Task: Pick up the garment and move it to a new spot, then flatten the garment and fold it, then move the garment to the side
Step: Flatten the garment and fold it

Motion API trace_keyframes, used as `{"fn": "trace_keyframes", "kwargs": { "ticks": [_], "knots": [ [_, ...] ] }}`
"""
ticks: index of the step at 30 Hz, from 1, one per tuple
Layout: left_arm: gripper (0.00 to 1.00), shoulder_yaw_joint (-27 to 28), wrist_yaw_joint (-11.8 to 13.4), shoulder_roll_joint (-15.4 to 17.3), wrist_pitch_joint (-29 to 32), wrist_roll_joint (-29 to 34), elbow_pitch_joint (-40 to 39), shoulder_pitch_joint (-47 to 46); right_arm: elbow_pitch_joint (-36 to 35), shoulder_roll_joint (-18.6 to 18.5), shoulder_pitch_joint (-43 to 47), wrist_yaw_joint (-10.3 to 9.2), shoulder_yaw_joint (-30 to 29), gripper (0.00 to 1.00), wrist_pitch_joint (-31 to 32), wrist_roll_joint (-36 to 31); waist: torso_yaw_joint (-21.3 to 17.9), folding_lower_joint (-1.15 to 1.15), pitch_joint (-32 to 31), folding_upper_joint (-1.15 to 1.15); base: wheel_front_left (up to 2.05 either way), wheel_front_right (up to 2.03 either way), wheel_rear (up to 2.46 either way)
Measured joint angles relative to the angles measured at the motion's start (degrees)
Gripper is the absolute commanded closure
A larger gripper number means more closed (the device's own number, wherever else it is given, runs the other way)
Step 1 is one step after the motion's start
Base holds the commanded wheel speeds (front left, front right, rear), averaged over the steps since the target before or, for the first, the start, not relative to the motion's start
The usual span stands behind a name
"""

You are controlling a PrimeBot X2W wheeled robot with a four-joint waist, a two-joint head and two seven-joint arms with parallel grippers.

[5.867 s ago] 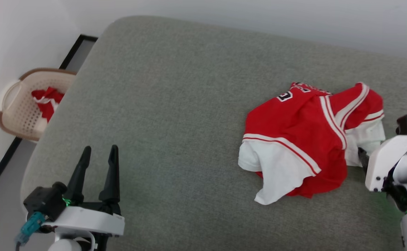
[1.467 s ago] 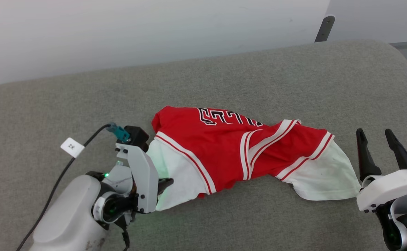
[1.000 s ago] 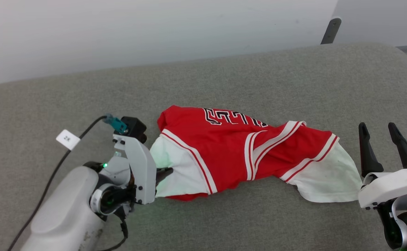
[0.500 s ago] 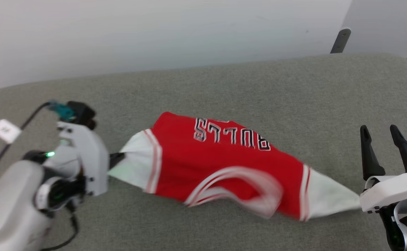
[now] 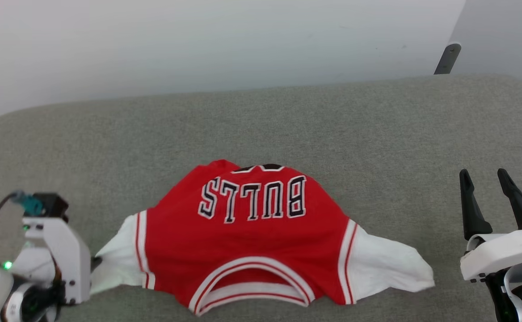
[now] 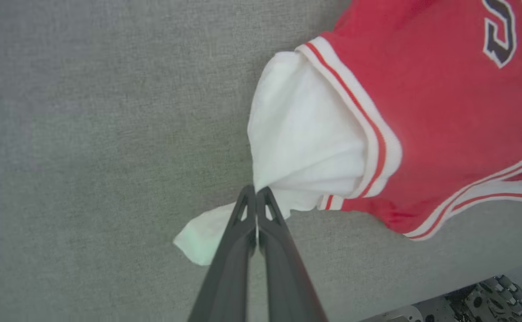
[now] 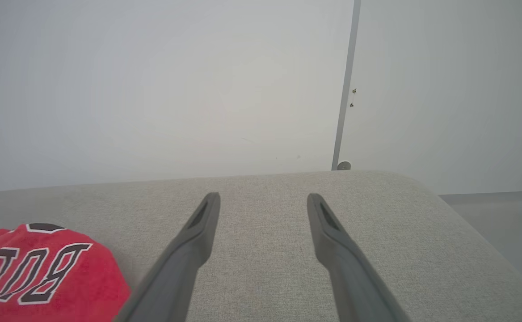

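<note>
Garment: red jersey with white sleeves, lying on the grey cushion near its front edge, between my two claws. The collar is toward me and the lettering reads upside down from my head. A sliver of black number shows at the far edge. I cannot tell whether the rest is tucked under or bunched.

Surroundings: pale wall behind the cushion, a dark post at the far right corner, floor past the cushion's right end.

Left claw: fingers pressed together on the end of the sleeve on my left, which is drawn out to a point. The claw sits low over the cushion, pointing mostly down, tilted toward the garment. A teal plug is on the wrist.

Right claw: fingers apart, holding nothing, pointing away from me. It is near the other sleeve's end, not touching it.

Views: the left wrist gives the pinch itself, with a loose white flap beside the fingers. From my head, the wrist housing covers that grip. The right wrist catches the garment's lettered red part at lower left.
</note>
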Motion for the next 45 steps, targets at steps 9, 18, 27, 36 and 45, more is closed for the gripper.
{"fn": "trace_keyframes", "kwargs": {
  "ticks": [9,18,27,36,45],
  "knots": [
    [1.0,-0.1,-0.2,0.0,-3.9,0.6,5.7,2.9,-0.2,0.3,0.0,0.0,0.6,0.0,0.4,0.0,0.3,0.0,0.6,0.0,0.0,0.0,0.0],
    [0.64,1.8,-0.9,-1.8,-7.9,-0.5,8.8,2.8,0.2,0.4,0.0,0.0,1.1,0.0,0.8,0.0,0.3,0.0,0.3,0.0,0.0,0.0,0.0],
    [0.0,4.3,0.2,-1.7,-11.0,-1.5,4.2,2.7,0.3,0.1,0.9,0.0,1.7,0.0,1.5,0.4,1.2,0.0,-1.4,0.0,0.0,0.0,0.0],
    [0.0,6.9,1.1,-1.1,-18.2,-0.7,-2.0,7.6,0.5,-0.1,3.0,0.0,2.7,0.0,3.0,1.7,2.2,0.0,-3.5,0.0,0.0,0.0,0.0],
    [0.0,11.1,0.3,-1.6,-36.3,4.6,-6.4,14.2,0.9,-0.9,6.5,0.0,4.7,0.0,5.5,4.1,3.2,0.0,-4.9,0.0,0.0,0.0,0.0]
  ]
}}
